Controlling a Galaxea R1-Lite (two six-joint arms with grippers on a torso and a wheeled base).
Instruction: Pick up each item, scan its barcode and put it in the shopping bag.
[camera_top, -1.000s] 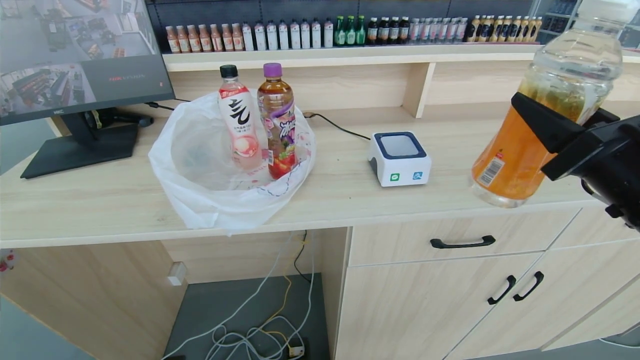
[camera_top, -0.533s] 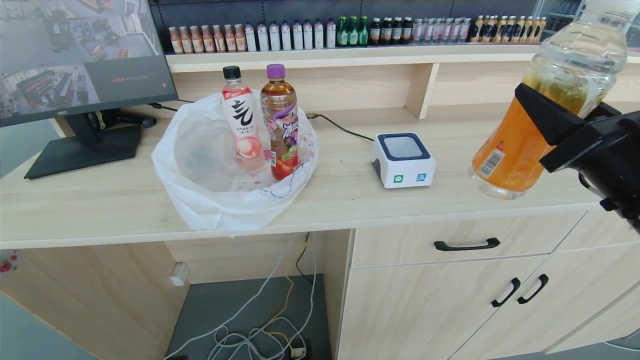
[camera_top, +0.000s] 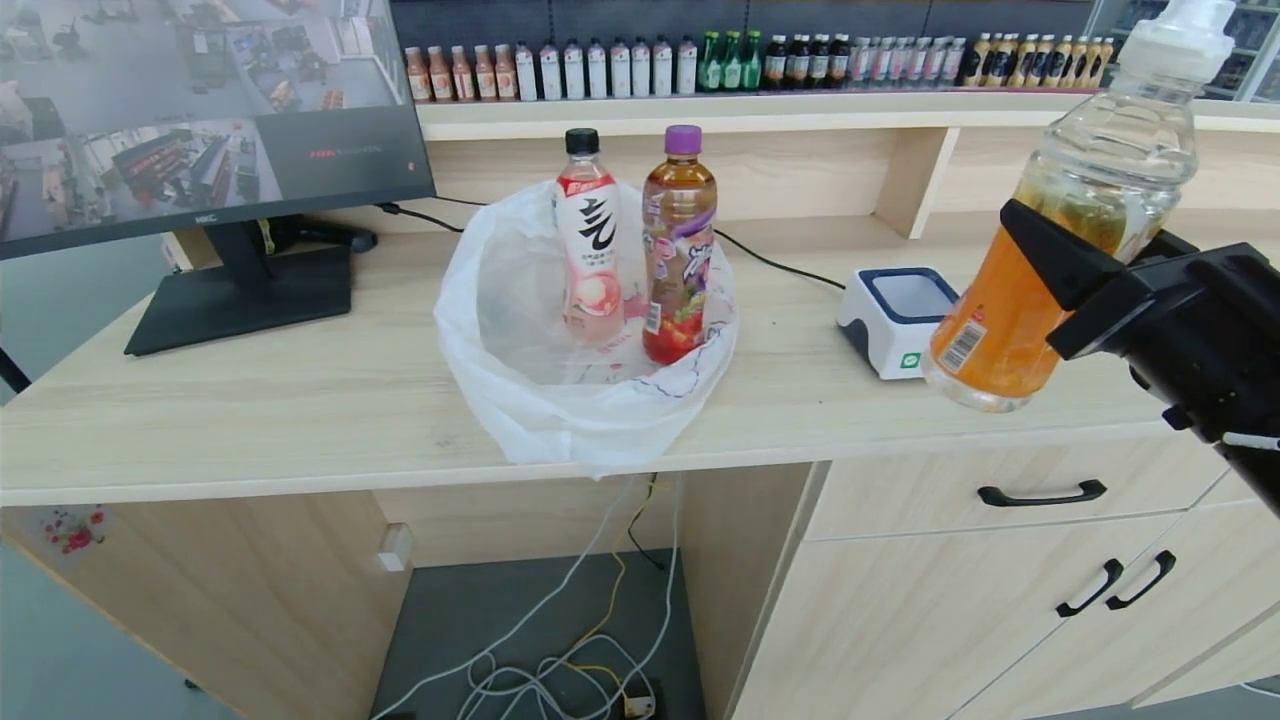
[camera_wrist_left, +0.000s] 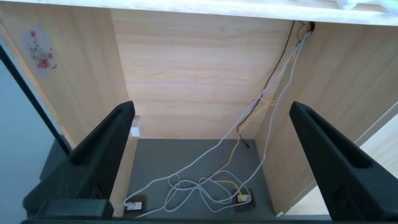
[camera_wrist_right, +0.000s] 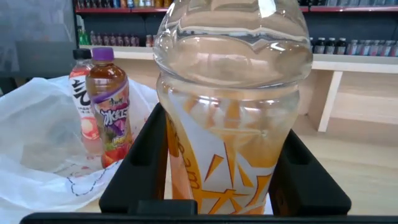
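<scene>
The right end effector clamps the large clear plastic bottle of orange drink at its waist, raised just beside the white box scanner; likely heavy, smooth and squashy, so a firm waist hold suits it.

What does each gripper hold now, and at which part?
The right gripper holds the orange bottle around its middle; the left gripper holds nothing.

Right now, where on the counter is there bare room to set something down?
Widest bare counter: between the monitor stand and shopping bag. A narrower gap: between bag and scanner. Crowded: inside the bag, around the pink bottle and purple-capped bottle.
</scene>
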